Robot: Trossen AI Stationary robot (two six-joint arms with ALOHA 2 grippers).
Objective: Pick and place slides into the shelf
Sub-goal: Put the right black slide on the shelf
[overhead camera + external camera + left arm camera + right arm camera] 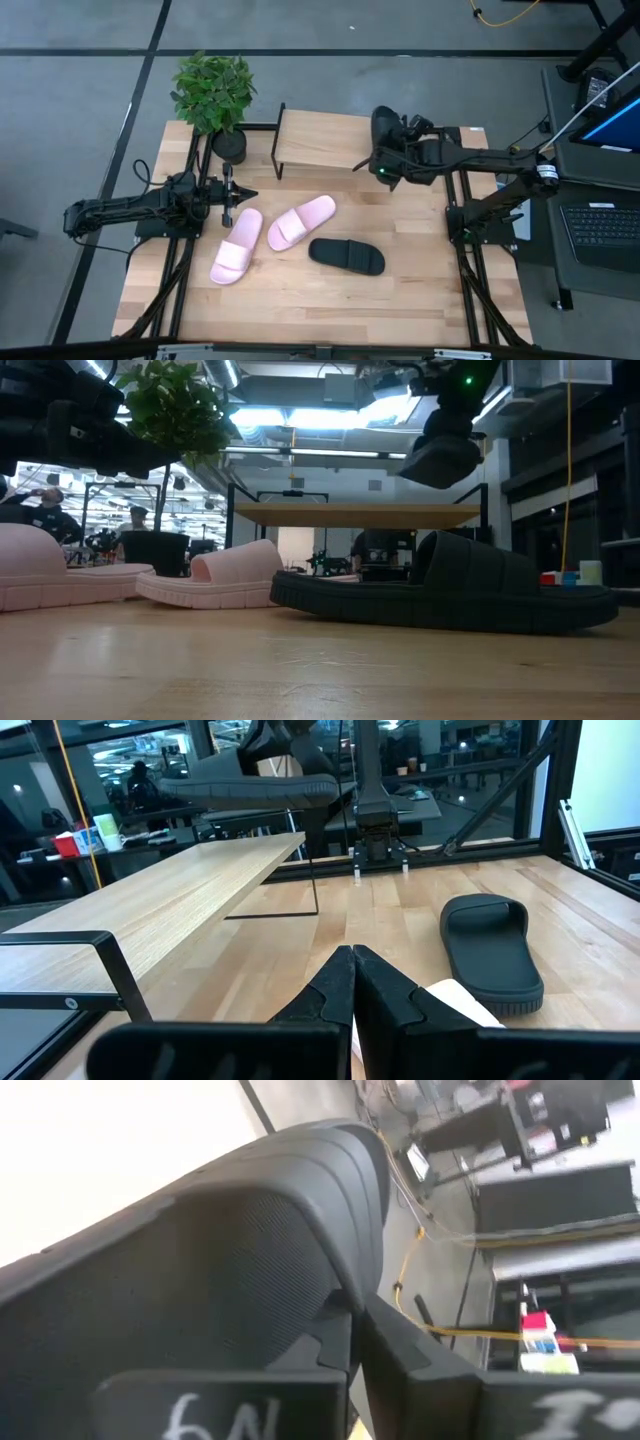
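Note:
One black slide (385,128) is in the air over the right end of the shelf (320,138), a low rack with a light wood plank top; my right gripper (388,158) is shut on it. The low view shows this slide (445,455) above the plank (350,515). The other black slide (347,255) lies sole down on the table. Two pink slides (237,246) (301,221) lie to its left. My left gripper (236,195) is shut on nothing and hovers near the table's left side, just behind the pink slides. My right gripper pinches the black slide between its two fingers at an edge of its body (335,1295); the slide itself hides which part that is. The fingers (410,1370) come in from the right, slanting down. The slide (250,788) is lifted clear and sits about level above the shelf.
A potted plant (213,92) stands at the far left corner, beside the shelf's left end. A laptop (605,225) sits off the table's right edge. Bare wood (330,310) runs along the near side of the table.

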